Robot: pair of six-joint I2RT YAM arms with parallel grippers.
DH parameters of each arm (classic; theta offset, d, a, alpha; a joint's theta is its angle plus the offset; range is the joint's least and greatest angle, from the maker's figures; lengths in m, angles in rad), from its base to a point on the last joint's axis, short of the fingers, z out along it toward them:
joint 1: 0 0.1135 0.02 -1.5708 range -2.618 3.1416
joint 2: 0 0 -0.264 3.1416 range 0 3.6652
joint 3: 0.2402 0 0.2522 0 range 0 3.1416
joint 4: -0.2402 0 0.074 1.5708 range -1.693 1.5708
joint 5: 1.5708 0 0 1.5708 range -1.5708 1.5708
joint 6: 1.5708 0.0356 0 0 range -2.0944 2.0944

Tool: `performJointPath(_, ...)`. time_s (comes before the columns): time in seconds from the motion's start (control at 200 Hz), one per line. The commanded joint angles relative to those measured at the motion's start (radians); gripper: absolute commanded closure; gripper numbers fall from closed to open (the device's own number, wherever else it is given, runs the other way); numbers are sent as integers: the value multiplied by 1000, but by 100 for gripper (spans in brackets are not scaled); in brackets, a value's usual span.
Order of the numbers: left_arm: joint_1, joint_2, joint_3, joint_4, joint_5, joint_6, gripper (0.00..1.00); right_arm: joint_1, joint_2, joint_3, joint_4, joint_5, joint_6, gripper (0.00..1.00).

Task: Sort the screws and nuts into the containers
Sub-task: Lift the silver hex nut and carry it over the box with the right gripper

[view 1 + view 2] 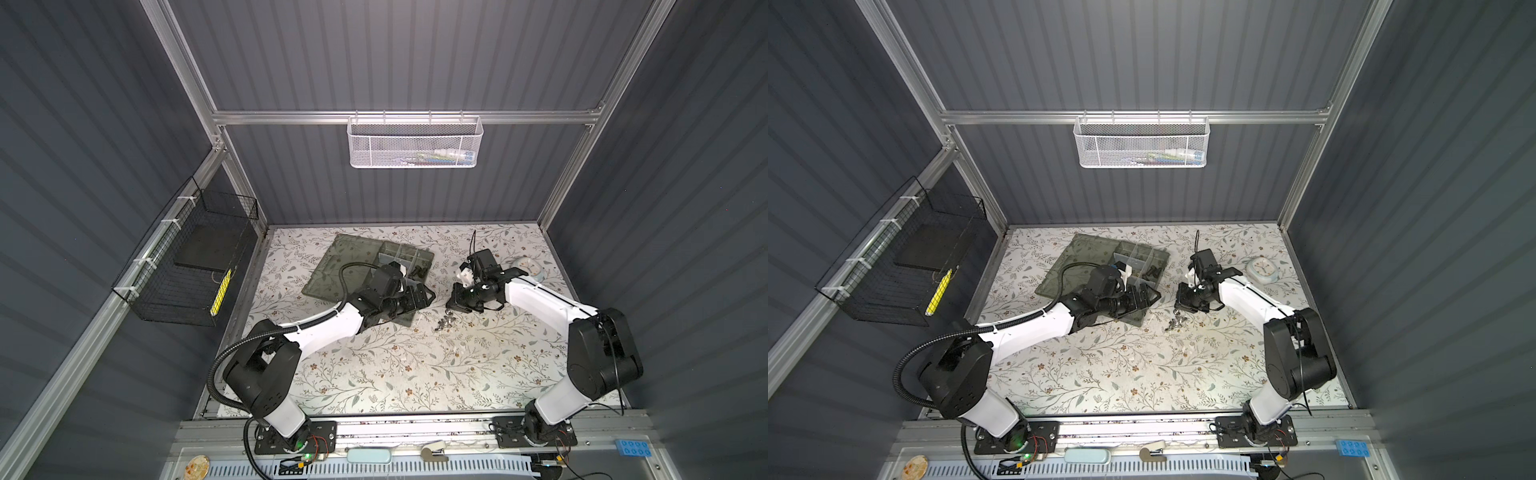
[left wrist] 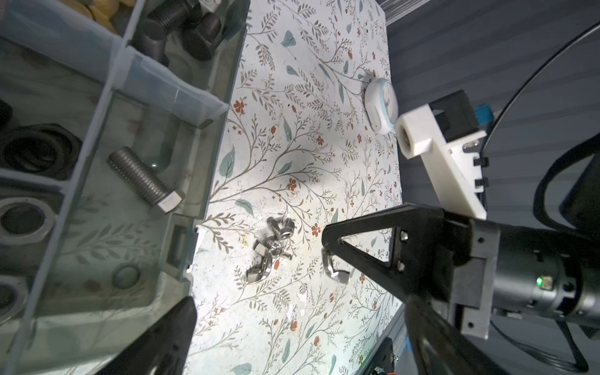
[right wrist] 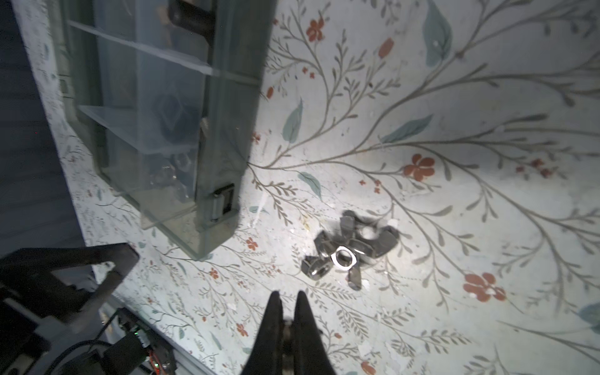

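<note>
The containers are compartments of a grey-green organiser box (image 1: 409,254) (image 1: 1142,257) with its lid laid flat. One compartment holds a silver screw (image 2: 143,180), another black screws (image 2: 178,26), others black nuts (image 2: 35,152) and silver nuts (image 2: 22,220). A small pile of silver nuts (image 3: 350,250) (image 1: 446,324) (image 2: 271,250) lies on the table beside the box. My right gripper (image 3: 287,298) (image 1: 451,308) hovers just by the pile, shut on a silver nut (image 2: 336,271). Over the box's near corner, my left gripper (image 2: 298,311) (image 1: 419,297) is open and holds nothing.
A round white clock-faced object (image 1: 530,266) (image 2: 381,105) lies at the back right of the floral table. A white mesh basket (image 1: 413,143) hangs on the back wall and a black wire basket (image 1: 187,270) on the left wall.
</note>
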Motion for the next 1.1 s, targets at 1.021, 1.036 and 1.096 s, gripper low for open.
performJointPath(1.021,326,47,171,-133,215,118,0,-83,656,723,538,-473,478,98)
performJointPath(1.036,328,49,172,-132,217,117,0,-83,666,733,540,-473,480,98)
performJointPath(1.096,335,58,171,-127,226,117,0,-76,706,773,535,-467,481,98)
